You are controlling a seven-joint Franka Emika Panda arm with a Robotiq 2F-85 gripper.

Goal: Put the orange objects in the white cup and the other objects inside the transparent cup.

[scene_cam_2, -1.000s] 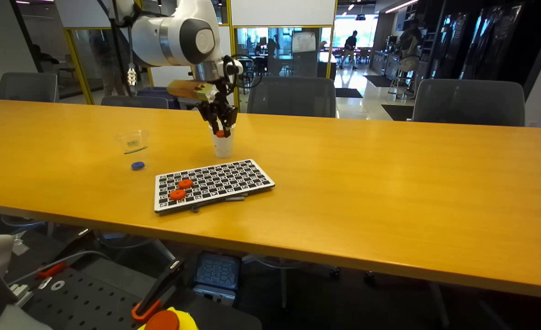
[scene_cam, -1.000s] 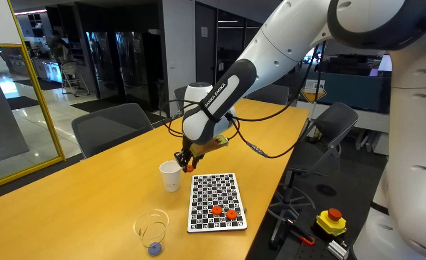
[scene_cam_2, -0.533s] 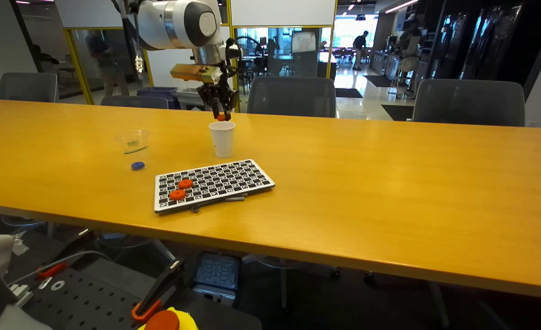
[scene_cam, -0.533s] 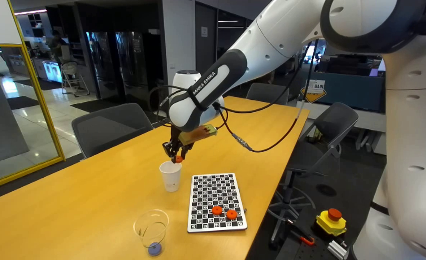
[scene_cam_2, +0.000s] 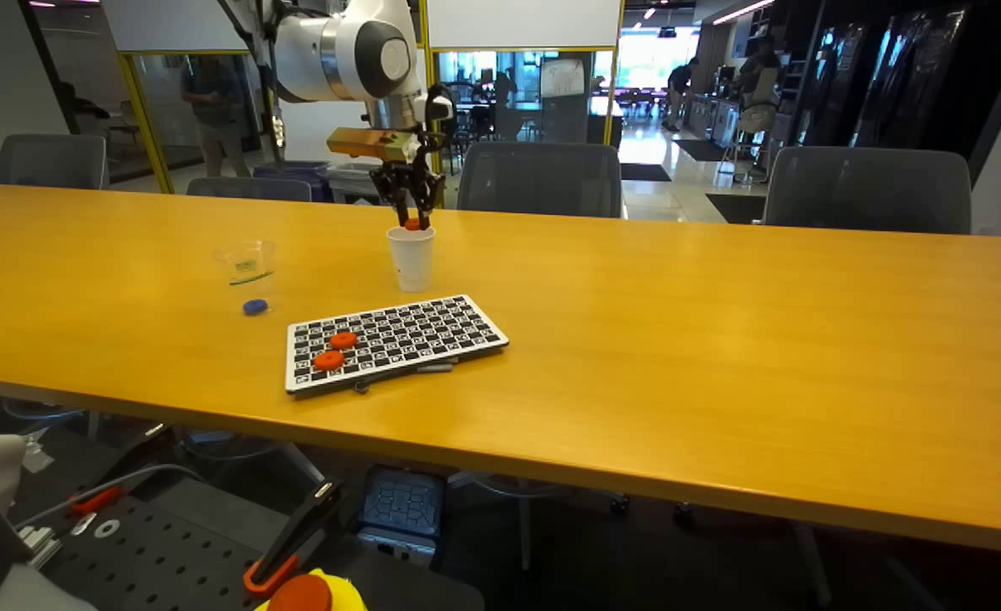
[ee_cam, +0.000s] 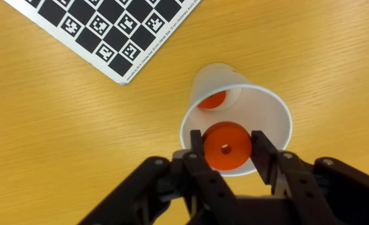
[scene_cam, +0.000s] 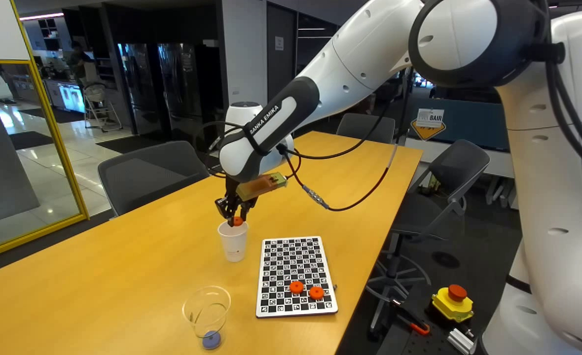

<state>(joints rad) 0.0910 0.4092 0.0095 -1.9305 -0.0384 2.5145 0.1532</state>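
A wood-toned table (scene_cam_2: 721,339) spreads beneath the gripper (ee_cam: 226,143). On it, below the gripper and off toward the arm's base (scene_cam: 523,315), lies a checkered board (scene_cam_2: 407,335). The white cup (scene_cam_2: 411,265) stands upright directly under the gripper, while the transparent cup (scene_cam: 202,315) stands well apart to one side of it. The gripper is clamped on one orange disc (ee_cam: 231,137) at the white cup's mouth; whether it dips below the rim is unclear. A second orange disc (ee_cam: 213,100) lies deeper beneath the gripper, on the cup's floor, so that one looks done. A third orange disc (scene_cam: 296,287) and a fourth orange disc (scene_cam: 316,293) sit on the board, nearer that base than the gripper, both left to do. The blue disc (scene_cam: 211,340) appears to lie inside the transparent cup, seemingly finishing the non-orange share.
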